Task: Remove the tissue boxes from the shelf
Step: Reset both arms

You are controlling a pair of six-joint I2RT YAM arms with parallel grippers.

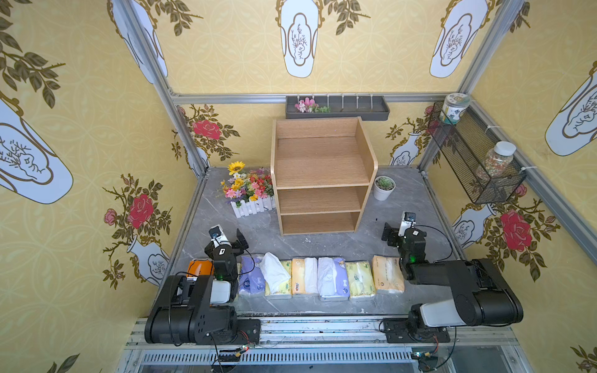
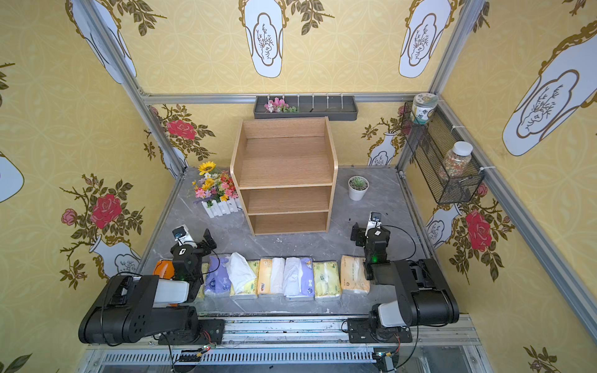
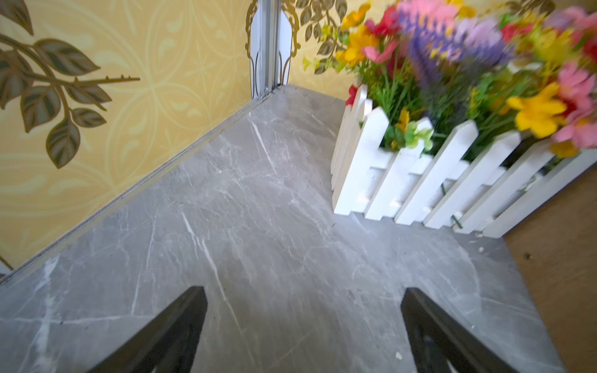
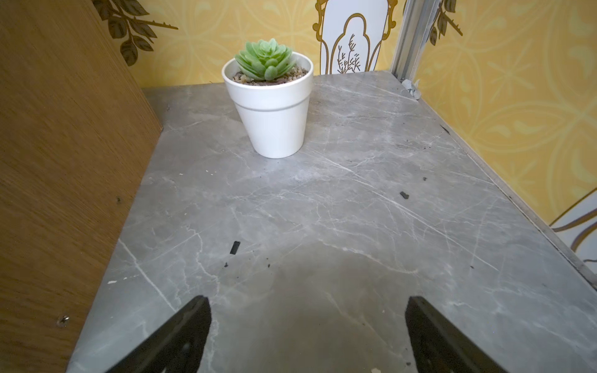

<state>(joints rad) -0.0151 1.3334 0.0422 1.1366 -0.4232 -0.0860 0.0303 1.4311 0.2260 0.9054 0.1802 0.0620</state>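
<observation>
The tissue packs (image 1: 323, 277) lie in one side-by-side row on the grey marble table (image 1: 323, 245), along its near edge between the two arm bases. The shelf (image 1: 319, 161) stands well behind them, its three tiers showing only wood. A bare strip of marble separates the row from the shelf front. The orange pack (image 1: 200, 267) at the left end sits partly under the left arm, and the tan pack (image 1: 387, 274) ends the row just beside the right arm.

The left gripper (image 3: 303, 290) hangs over bare table with its jaws wide apart, near the white picket flower box (image 3: 420, 181). The right gripper (image 4: 308, 300) is likewise spread and holds nothing. It hangs beside the shelf's side panel and faces the succulent pot (image 4: 274, 122).

The packs seem to carry small logos, but they are too small to read.
</observation>
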